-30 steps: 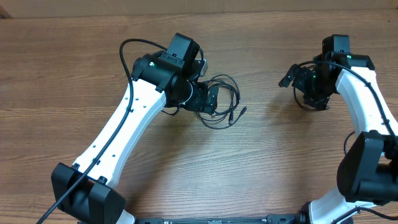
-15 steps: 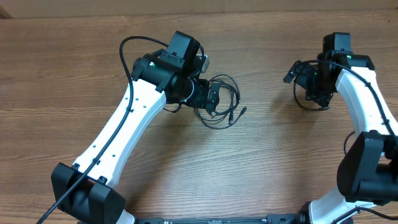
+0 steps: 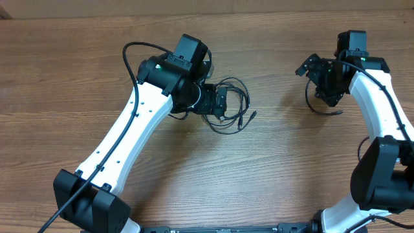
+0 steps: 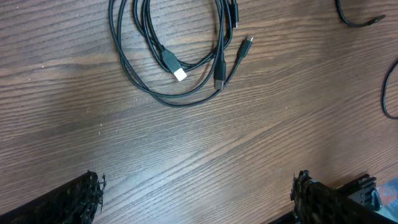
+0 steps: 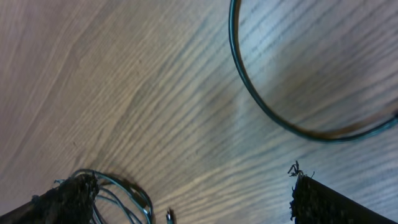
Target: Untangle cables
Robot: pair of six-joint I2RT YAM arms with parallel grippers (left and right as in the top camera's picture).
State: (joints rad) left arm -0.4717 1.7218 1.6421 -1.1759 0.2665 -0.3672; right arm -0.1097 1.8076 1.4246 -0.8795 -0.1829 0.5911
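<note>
A loose coil of thin black cables (image 3: pixel 234 103) lies on the wooden table just right of my left gripper (image 3: pixel 217 103). In the left wrist view the coil (image 4: pixel 155 93) sits at the top with a white-tipped plug (image 4: pixel 179 74). The left gripper (image 4: pixel 196 202) is open over bare wood below the coil. A separate cable loop (image 3: pixel 323 111) lies under my right gripper (image 3: pixel 317 81). In the right wrist view this cable (image 5: pixel 267 115) curves across the top. The right gripper (image 5: pixel 193 205) is open and holds nothing, and the coil (image 5: pixel 127 193) shows beside its left finger.
Another cable end (image 4: pixel 357 20) shows at the top right of the left wrist view. The thick black arm cable (image 3: pixel 132 55) arcs over the left arm. The table's far edge (image 3: pixel 207 13) runs along the top.
The right gripper has moved toward the table's far side, away from the loop on the wood. The left arm and the coil have barely shifted.
</note>
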